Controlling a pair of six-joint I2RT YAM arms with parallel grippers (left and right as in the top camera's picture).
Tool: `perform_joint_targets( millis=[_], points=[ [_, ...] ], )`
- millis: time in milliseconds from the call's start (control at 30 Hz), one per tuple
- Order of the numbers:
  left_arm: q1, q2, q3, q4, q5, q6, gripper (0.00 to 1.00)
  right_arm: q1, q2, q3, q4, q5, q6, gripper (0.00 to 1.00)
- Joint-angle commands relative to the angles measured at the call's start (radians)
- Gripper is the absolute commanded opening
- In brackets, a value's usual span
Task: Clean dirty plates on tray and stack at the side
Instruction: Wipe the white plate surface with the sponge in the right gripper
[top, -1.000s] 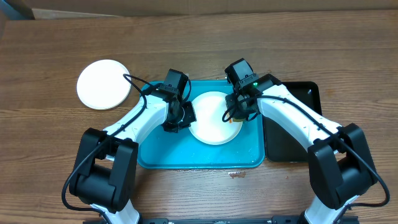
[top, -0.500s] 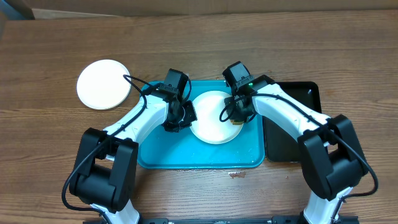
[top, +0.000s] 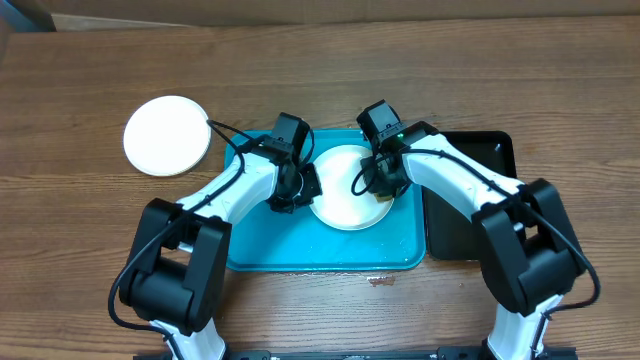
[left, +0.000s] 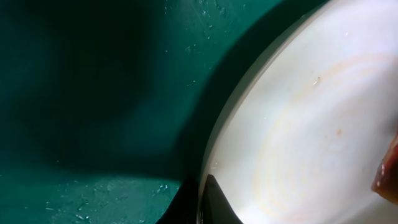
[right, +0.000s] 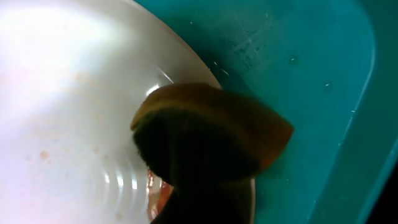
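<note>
My right gripper (top: 383, 188) is clamped on a sponge (right: 211, 134), pressing it onto the plate (right: 74, 93) directly beneath to scrub the smears. My left gripper (top: 297, 192) pinches that plate's rim, probably so it cannot slide in the tray (top: 270, 245). Well beyond its left, a second plate (top: 167, 135) waits on the table (top: 450, 80).

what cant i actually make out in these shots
- Left fingers: left wrist view, cut off by the bottom edge; overhead, hidden under the wrist.
- Right fingers: right wrist view, covered by the sponge they hold.
- Plate under the sponge: any smear there is hidden.
- Side plate: overhead looks straight down, so one plate or a stack is unclear.
- Black tray: overhead, partly covered by the right arm.
</note>
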Motion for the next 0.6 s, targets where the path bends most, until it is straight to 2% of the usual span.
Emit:
perform_joint_targets(
  millis=[0,200,567],
  points=[
    [-0.013,0.039,0.000,0.000,-0.010,-0.019,0.04,0.007,0.066,0.011,-0.003,0.003,0.004,0.04],
    [-0.013,0.039,0.000,0.000,-0.010,-0.019,0.04,0.006,0.082,0.011,-0.002,-0.111,-0.002,0.04],
    [-0.013,0.039,0.000,0.000,-0.010,-0.016,0.04,0.010,0.083,0.011,-0.003,-0.349,-0.116,0.04]
  ],
)
